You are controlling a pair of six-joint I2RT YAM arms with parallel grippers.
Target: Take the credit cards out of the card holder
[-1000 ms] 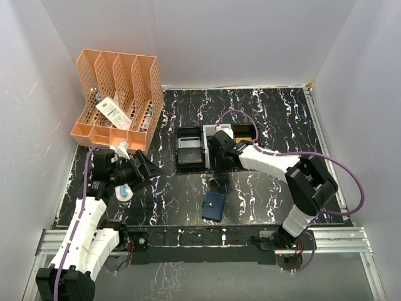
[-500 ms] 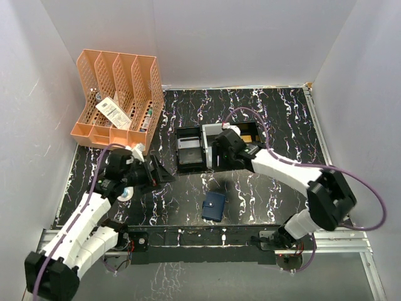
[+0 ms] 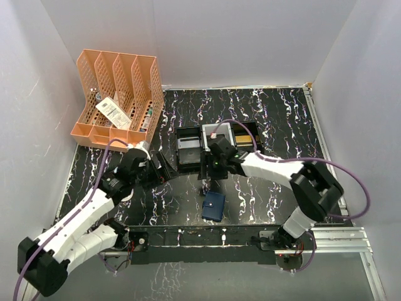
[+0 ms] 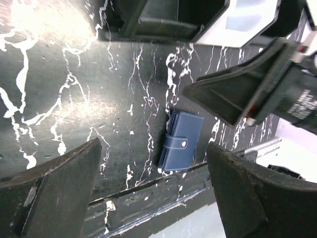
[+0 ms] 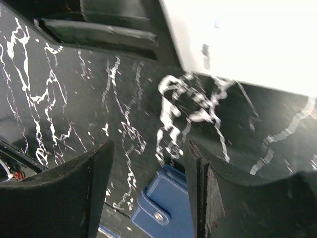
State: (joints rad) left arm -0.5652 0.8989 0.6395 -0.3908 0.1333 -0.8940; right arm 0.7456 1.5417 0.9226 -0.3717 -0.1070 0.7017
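Note:
The card holder, a navy-blue wallet, lies closed with its snap strap fastened on the black marbled table near the front edge. It also shows in the left wrist view and in the right wrist view. No credit cards are in view. My right gripper is open and empty, hovering just behind the card holder. My left gripper is open and empty, to the left of the card holder and apart from it. The right gripper's fingers show in the left wrist view.
A black tray and a grey tray stand side by side behind the grippers, with a dark tray holding something yellowish to their right. An orange file rack stands at the back left. The table's front edge lies just below the card holder.
Both grippers moved toward the card holder: the left arm swung right and forward, and the right gripper came down from the trays toward the front. The card holder has not moved.

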